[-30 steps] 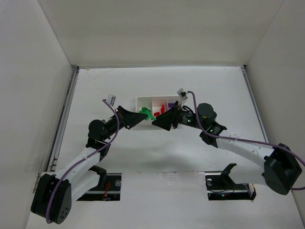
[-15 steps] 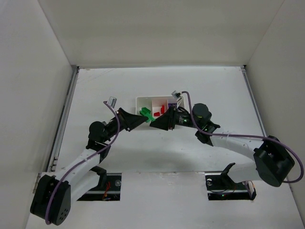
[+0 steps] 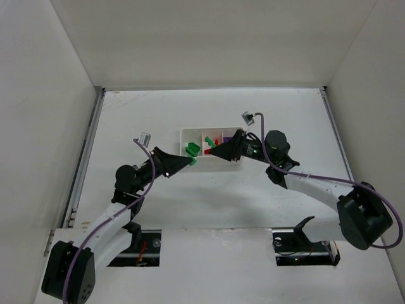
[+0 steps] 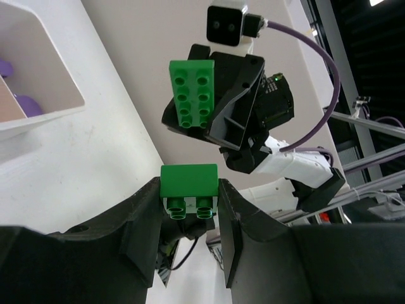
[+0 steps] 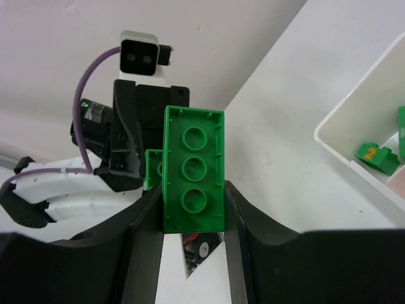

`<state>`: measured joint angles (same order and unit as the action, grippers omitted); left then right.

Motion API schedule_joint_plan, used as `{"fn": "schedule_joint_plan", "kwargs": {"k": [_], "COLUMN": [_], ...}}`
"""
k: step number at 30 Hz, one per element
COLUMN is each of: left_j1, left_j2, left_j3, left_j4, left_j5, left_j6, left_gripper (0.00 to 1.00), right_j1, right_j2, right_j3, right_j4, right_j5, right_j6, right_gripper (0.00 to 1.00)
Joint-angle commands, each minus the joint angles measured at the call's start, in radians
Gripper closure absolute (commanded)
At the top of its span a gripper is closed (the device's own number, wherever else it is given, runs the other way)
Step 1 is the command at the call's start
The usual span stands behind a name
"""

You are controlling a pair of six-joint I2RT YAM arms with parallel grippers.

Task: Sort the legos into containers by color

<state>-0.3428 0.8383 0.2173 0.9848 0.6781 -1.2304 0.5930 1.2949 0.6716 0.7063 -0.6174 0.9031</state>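
From above, what my claws hold is too small and too covered by the fingers to make out; the wrist views settle it. My left claw (image 4: pixel 188 201) is clamped on a small green brick (image 4: pixel 188 182), studs down. My right claw (image 5: pixel 193 206) grips a long green brick (image 5: pixel 193 166) by its lower end, with the bottom of it visible between the fingers. The tray (image 3: pixel 212 131) is cut off in both wrist views. The left one catches a corner with purple pieces (image 4: pixel 18 101), and the right one a corner with a green piece marked 2 (image 5: pixel 376 157). Overhead, the tray sits mid-frame on a bare white table (image 3: pixel 158 114) boxed in by plain white walls (image 3: pixel 209 38), with green in its left cell, red in the middle and purple on the right. Half a second ago my claws met tip to tip over the tray's front edge. Now the right has shifted a little farther over the tray and the left has barely moved.
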Motion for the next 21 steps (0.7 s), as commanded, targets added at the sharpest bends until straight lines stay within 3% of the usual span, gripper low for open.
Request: {"fn": "schedule_joint_plan", "kwargs": {"k": [1, 10, 21], "left_j1": [0.040, 0.135, 0.158], "left_j2": [-0.034, -0.059, -0.036], "left_j3": [0.001, -0.022, -0.039], "left_j4": [0.019, -0.089, -0.133], "left_j5": [-0.027, -0.184, -0.236], "left_j6": [0.019, 0.058, 0.104], "left_gripper": [0.80, 0.80, 0.80], "right_j1": [0.004, 0.103, 0.124], "right_j2": [0.070, 0.263, 0.461], "right_j3": [0.075, 0.281, 0.454], "right_j4": [-0.008, -0.260, -0.360], "right_j5": [0.053, 0.379, 0.478], "right_j6": [-0.030, -0.128, -0.125], "right_gripper": [0.59, 0.58, 0.54]}}
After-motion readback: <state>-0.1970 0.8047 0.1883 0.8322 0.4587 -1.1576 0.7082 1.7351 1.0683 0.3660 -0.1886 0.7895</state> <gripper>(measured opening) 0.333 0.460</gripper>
